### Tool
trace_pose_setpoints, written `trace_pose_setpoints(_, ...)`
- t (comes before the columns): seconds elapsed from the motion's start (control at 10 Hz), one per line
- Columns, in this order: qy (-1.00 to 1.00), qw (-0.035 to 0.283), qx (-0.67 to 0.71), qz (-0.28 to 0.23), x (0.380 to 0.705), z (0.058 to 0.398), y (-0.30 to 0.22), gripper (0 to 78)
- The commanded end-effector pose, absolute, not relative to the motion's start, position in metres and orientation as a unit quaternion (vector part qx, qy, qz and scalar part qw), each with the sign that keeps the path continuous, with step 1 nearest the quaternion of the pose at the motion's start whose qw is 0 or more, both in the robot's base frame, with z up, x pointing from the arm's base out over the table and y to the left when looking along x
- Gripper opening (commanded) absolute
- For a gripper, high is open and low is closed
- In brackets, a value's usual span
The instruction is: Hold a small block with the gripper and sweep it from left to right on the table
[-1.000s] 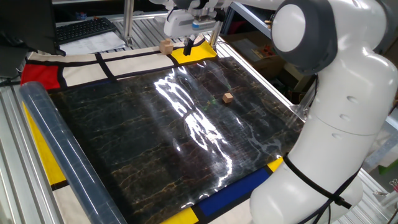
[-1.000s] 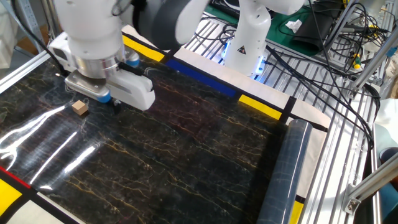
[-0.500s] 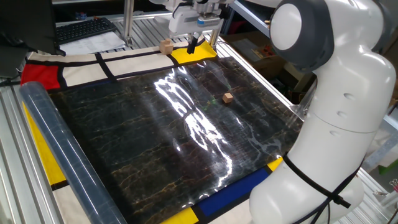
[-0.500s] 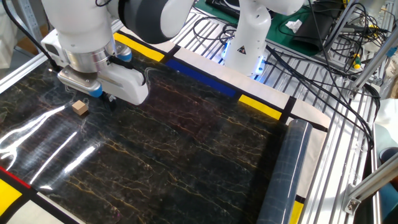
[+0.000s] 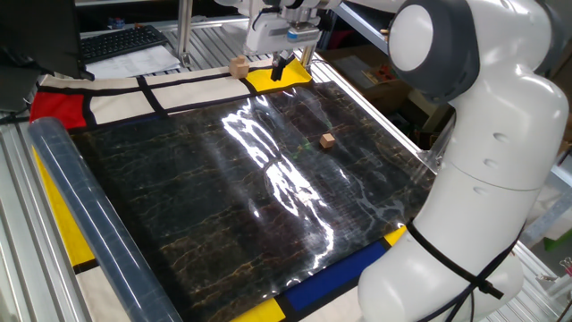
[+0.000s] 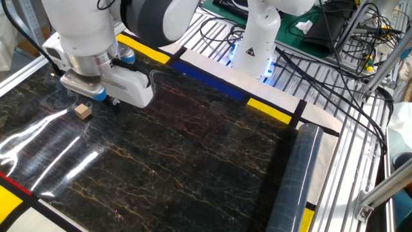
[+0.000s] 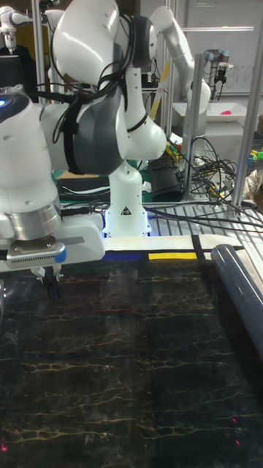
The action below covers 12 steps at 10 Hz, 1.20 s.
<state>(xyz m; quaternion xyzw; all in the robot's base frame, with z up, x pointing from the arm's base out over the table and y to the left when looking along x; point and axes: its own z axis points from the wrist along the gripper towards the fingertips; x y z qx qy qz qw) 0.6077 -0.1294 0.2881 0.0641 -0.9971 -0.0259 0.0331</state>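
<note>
The small block (image 5: 328, 139) lies on its own on the table (image 5: 223, 197), toward the right side of the black sheet; the other fixed view shows the small block (image 6: 82, 111) just left of the wrist. My gripper (image 5: 279, 67) hangs high over the black sheet, to the side of the block and well above it. Its black fingers stand close together with nothing between them. The other fixed view shows only the gripper (image 6: 116, 104) tips under the white wrist. In the tall fixed view the gripper (image 7: 51, 282) hovers high above the sheet.
A slightly larger pale wooden cube (image 5: 238, 66) rests on the white cloth beside the yellow panel. A clear plastic roll (image 5: 89, 210) lies along the sheet's left side, also seen as the plastic roll (image 6: 293, 180). The arm's white base (image 5: 483, 179) stands at the right edge.
The wrist has drifted a little toward the far corner of the table. The small block has not moved.
</note>
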Motion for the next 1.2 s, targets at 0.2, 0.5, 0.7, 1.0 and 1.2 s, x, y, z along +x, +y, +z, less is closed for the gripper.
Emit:
trace_pose_setpoints(0.2, -0.996, 0.03, 0.066, -0.042, 0.6083, 0.2724, -0.1293, 0.0)
trace_pose_setpoints(0.5, -0.995, 0.033, 0.081, -0.042, 0.6083, 0.2724, -0.1293, 0.0)
trace_pose_setpoints(0.7, -0.995, 0.036, 0.081, -0.041, 0.6083, 0.2724, -0.1293, 0.0)
trace_pose_setpoints(1.0, -0.996, 0.039, 0.076, -0.01, 0.6083, 0.2724, -0.1293, 0.0)
trace_pose_setpoints(1.2, -0.996, 0.043, 0.078, 0.003, 0.6083, 0.2724, -0.1293, 0.0)
